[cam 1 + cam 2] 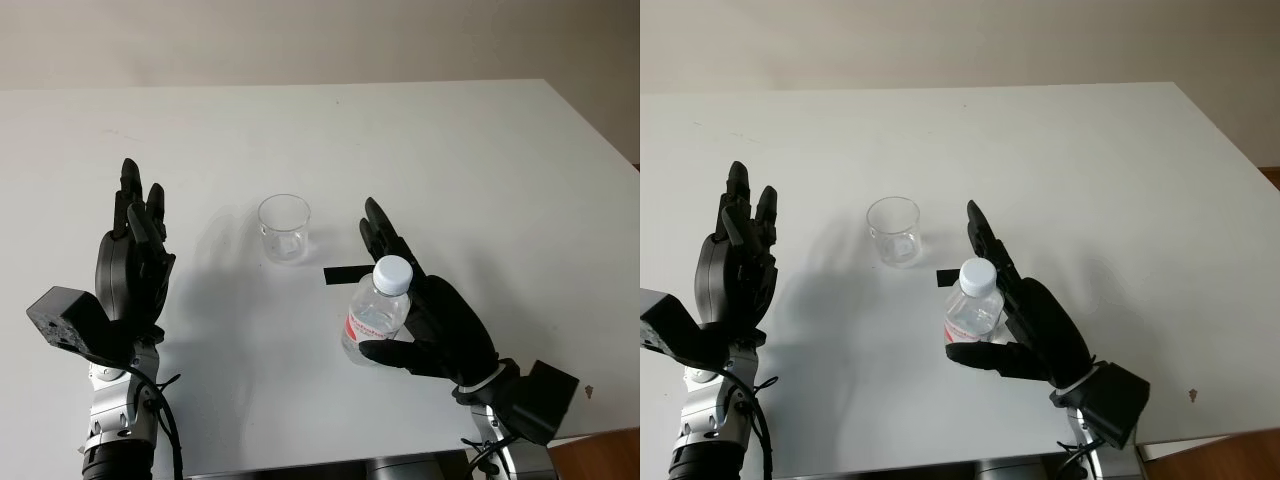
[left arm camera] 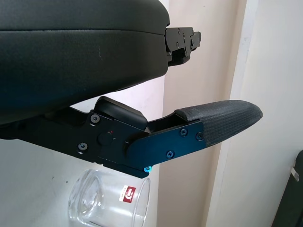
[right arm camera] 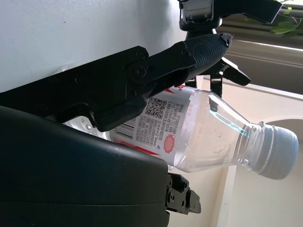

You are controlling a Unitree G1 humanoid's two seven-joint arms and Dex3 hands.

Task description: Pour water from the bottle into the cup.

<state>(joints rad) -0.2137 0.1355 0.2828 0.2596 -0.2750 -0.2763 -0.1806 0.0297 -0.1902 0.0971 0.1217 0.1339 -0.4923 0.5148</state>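
At the near left the left hand (image 1: 133,262) is open and raised above the table (image 1: 480,150), well left of the empty cup (image 1: 285,228), which stands near the middle. To the cup's right and nearer, the right hand (image 1: 425,310) is open around the bottle (image 1: 376,310) at its labelled body, white cap still on, so tipping now would likely pour nothing, and a loose hold could let it slip. Bare table lies all around the cup, with every table edge well off.
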